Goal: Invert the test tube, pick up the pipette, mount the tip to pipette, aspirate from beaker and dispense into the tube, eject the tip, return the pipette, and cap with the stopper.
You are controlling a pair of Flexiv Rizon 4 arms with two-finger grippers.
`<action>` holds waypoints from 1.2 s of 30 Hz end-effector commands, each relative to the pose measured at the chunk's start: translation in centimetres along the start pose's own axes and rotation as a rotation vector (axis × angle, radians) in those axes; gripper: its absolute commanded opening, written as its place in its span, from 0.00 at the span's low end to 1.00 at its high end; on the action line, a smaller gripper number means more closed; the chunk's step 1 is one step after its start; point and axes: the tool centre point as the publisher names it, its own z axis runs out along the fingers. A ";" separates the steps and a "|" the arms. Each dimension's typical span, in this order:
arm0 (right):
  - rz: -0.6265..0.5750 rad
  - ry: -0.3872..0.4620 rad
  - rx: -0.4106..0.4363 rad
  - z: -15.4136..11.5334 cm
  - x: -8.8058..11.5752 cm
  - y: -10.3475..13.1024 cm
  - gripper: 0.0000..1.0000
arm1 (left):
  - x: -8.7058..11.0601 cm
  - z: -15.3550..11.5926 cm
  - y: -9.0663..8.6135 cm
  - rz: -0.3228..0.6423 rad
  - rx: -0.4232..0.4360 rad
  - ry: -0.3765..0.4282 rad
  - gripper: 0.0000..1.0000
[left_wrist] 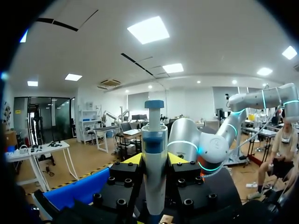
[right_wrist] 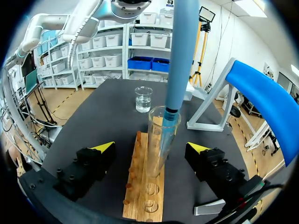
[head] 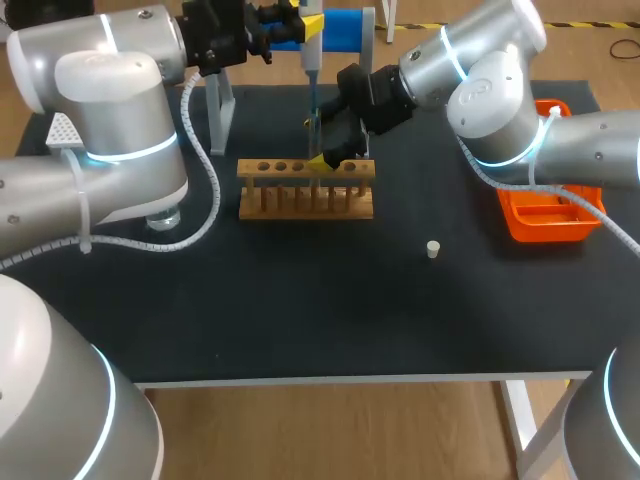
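My left gripper point(head: 300, 25) point(left_wrist: 154, 159) is shut on the grey and blue pipette point(head: 312, 55) point(left_wrist: 154, 158), held upright above the wooden rack point(head: 305, 190) point(right_wrist: 145, 196). The pipette's shaft point(right_wrist: 177, 56) comes down from above, and its tip reaches inside the glass test tube point(right_wrist: 161, 135) point(head: 312, 130), which stands mouth up in the rack. My right gripper point(head: 335, 150) point(right_wrist: 152, 148) is open, one finger on each side of the tube with a gap to both. The beaker point(right_wrist: 143, 99) holds clear liquid, left of the rack. The small white stopper point(head: 433, 249) lies on the mat, right of the rack.
The blue-topped pipette stand point(head: 345, 28) point(right_wrist: 266, 102) rises behind the rack on grey legs. An orange tray point(head: 550, 215) sits at the right edge under my right arm. A white perforated tip box point(head: 62, 130) is at the far left.
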 end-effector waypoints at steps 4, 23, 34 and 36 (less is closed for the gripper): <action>0.001 0.002 0.002 -0.1 0.0 0.0 1.00 | 0.0 0.1 0.2 -0.003 0.009 -0.004 0.00; 0.001 0.002 0.002 -0.1 0.0 0.0 1.00 | 0.0 0.2 0.5 -0.009 0.004 -0.007 0.00; 0.001 0.002 0.002 -0.1 0.0 0.0 1.00 | 0.0 0.2 0.5 -0.009 0.004 -0.007 0.00; 0.001 0.002 0.002 -0.1 0.0 0.0 1.00 | 0.0 0.2 0.5 -0.009 0.004 -0.007 0.00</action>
